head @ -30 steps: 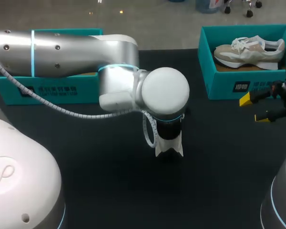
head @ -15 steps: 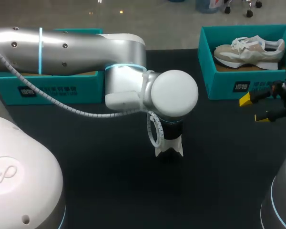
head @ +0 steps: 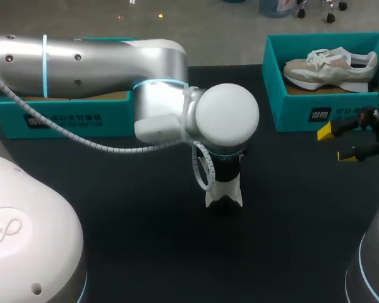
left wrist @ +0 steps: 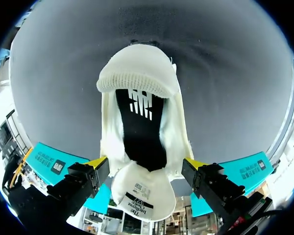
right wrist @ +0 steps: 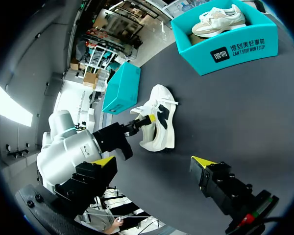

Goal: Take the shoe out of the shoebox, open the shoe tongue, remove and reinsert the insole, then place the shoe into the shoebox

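A white shoe (left wrist: 137, 83) with a dark inside lies on the black table, its heel pointing away from my left gripper (left wrist: 144, 164). That gripper is open, one yellow tip on each side of the shoe's collar. The white tongue (left wrist: 142, 193) is folded back toward the wrist between the fingers. In the head view only the shoe's end (head: 224, 197) shows under my left wrist. The right wrist view shows the shoe (right wrist: 160, 122) on its sole with the left gripper at it. My right gripper (head: 340, 144) (right wrist: 153, 161) hangs open and empty at the right, off the shoe.
A teal shoebox (head: 303, 113) (right wrist: 235, 51) at the back right holds a second pale shoe (head: 331, 66). Another teal box (head: 63, 117) (right wrist: 121, 88) stands at the back left, partly behind my left arm.
My left gripper has opened over the shoe, and its wrist has shifted slightly. The shoe stays in place. The right arm has not moved.
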Available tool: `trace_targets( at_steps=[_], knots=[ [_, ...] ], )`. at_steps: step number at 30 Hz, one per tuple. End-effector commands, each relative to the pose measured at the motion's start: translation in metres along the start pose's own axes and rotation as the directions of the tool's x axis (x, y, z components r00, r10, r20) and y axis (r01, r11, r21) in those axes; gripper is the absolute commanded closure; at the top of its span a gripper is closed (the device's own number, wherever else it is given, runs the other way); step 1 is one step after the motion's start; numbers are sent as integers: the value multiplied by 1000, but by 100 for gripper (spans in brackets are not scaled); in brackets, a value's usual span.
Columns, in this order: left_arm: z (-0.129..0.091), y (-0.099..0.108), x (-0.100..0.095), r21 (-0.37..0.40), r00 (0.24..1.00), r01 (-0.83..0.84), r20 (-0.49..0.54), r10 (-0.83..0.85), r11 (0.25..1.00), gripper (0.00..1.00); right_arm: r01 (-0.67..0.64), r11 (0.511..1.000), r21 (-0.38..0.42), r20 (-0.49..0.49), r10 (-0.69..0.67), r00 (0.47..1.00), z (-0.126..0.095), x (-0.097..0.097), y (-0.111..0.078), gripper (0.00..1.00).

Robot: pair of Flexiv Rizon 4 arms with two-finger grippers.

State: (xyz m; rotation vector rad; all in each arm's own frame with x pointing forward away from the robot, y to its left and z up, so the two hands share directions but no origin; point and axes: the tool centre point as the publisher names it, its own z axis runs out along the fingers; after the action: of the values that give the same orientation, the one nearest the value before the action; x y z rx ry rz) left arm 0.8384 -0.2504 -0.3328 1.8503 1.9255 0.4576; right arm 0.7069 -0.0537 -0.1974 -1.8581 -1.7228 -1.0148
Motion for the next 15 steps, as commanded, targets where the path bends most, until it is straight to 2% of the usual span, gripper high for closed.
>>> trace_targets(
  at_steps=[1, 8, 15],
  knots=[
    [-4, 6, 6, 2, 1000, 0, 4, 0, 1000, 0, -2, 1000, -1, 4, 2, 1000, 0, 0, -1, 0],
    [-3, 21, 8, 2, 999, 33, 12, -33, 999, 0, -2, 1000, -1, 4, 2, 1000, 0, 0, -1, 0],
    [-18, 32, 10, -17, 999, 30, 29, -30, 999, 0, -2, 1000, -1, 4, 2, 1000, 0, 0, -1, 0]
  ],
)
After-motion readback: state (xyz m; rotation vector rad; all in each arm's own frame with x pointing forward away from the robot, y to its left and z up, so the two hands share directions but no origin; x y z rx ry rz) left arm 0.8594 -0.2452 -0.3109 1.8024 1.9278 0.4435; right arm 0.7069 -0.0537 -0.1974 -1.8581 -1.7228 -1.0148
